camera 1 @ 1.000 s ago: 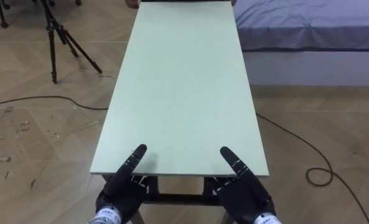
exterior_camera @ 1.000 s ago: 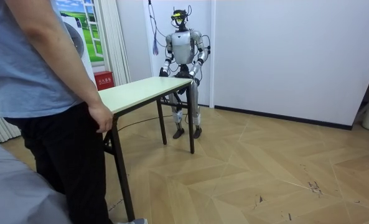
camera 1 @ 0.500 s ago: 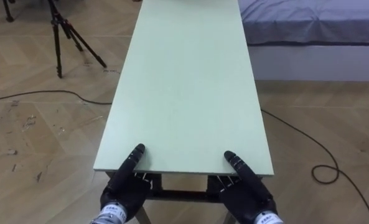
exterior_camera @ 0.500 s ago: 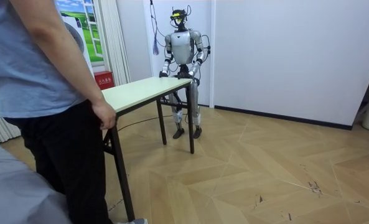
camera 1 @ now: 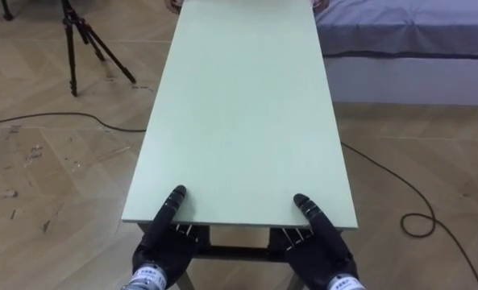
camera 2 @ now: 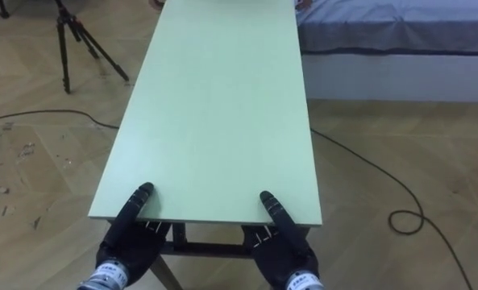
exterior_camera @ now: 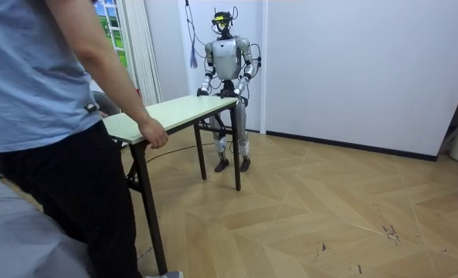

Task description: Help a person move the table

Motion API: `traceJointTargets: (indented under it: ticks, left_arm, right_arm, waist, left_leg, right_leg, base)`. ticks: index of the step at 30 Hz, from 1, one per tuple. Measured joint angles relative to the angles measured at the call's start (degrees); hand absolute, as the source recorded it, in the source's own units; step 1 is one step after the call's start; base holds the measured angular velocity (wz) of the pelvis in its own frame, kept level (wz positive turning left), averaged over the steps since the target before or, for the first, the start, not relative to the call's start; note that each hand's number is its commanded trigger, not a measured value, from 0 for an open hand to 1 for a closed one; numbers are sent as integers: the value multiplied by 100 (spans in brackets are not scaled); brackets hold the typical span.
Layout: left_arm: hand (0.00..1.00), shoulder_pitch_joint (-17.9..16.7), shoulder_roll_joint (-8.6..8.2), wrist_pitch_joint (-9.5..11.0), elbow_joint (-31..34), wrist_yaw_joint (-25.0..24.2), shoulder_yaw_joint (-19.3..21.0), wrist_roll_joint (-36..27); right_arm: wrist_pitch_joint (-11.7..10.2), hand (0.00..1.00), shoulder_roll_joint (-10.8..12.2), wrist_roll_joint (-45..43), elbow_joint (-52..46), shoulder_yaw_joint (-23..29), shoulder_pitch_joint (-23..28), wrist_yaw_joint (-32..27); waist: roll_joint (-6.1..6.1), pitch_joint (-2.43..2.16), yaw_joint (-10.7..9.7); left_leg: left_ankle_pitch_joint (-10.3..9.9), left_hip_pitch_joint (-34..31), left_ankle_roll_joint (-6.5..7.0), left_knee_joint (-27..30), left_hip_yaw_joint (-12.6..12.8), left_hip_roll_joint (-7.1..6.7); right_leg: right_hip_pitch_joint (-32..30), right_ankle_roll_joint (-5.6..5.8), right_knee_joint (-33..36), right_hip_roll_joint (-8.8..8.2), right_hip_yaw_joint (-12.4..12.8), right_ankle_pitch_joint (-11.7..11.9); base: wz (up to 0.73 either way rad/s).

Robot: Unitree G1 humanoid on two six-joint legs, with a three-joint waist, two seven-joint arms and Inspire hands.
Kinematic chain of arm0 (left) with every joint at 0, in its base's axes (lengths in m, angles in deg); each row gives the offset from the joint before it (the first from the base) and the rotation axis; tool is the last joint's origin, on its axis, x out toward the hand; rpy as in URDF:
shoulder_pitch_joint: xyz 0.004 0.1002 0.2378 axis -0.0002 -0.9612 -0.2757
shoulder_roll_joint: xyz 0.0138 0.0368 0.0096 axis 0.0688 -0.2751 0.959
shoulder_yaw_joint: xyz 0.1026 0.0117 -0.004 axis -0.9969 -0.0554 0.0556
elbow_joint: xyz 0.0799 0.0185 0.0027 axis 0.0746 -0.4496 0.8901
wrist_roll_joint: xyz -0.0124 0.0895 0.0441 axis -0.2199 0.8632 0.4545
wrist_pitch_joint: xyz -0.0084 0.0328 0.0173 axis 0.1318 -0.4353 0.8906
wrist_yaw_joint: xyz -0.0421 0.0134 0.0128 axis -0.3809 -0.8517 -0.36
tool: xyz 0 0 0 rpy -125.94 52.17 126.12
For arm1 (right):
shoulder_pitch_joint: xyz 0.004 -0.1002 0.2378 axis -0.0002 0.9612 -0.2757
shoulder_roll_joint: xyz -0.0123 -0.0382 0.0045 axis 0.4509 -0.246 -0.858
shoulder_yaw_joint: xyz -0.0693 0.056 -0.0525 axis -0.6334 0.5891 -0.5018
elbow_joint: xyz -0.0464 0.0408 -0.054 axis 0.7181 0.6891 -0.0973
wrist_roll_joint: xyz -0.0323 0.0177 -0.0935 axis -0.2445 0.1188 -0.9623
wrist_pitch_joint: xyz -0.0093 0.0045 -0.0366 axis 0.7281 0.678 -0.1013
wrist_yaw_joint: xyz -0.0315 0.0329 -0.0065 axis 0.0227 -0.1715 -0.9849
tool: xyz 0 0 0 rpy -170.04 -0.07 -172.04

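Note:
A long table (camera 1: 247, 105) with a pale green top stretches away from me. My left hand (camera 1: 164, 242) is at the near edge's left part, its thumb lying on the top and its palm below the edge. My right hand (camera 1: 319, 246) sits the same way at the right part. In the room view I stand at one end of the table (exterior_camera: 174, 114), by a white wall. At the other end a person's hand (exterior_camera: 153, 133) grips the corner. The person's fingertips (camera 1: 319, 4) show at the far end in the eye views.
A black tripod (camera 1: 77, 40) stands on the wooden floor to the left of the table. A bed (camera 1: 408, 32) runs along its far right. Dark cables (camera 1: 408, 213) lie on the floor on both sides. Open floor (exterior_camera: 329, 208) spreads across the room view's right.
In the room view the person has leaned in, and their hand has moved to the right and slightly up at the table's end. My hands have stayed on the near edge.

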Motion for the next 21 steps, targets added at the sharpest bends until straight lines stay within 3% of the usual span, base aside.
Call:
traceJointTargets:
  ticks: [21]
  left_arm:
    - [100, -29, -45, -30, 16, -17, 9, 224]
  right_arm:
    - [7, 100, 10, -32, 1, 55, 8, -4]
  waist:
    - [13, -11, -9]
  left_leg:
    - [1, -7, 0, 9, 27, 0]
  right_leg:
    - [-7, -3, 19, 1, 2, 3]
  base:
    - [0]
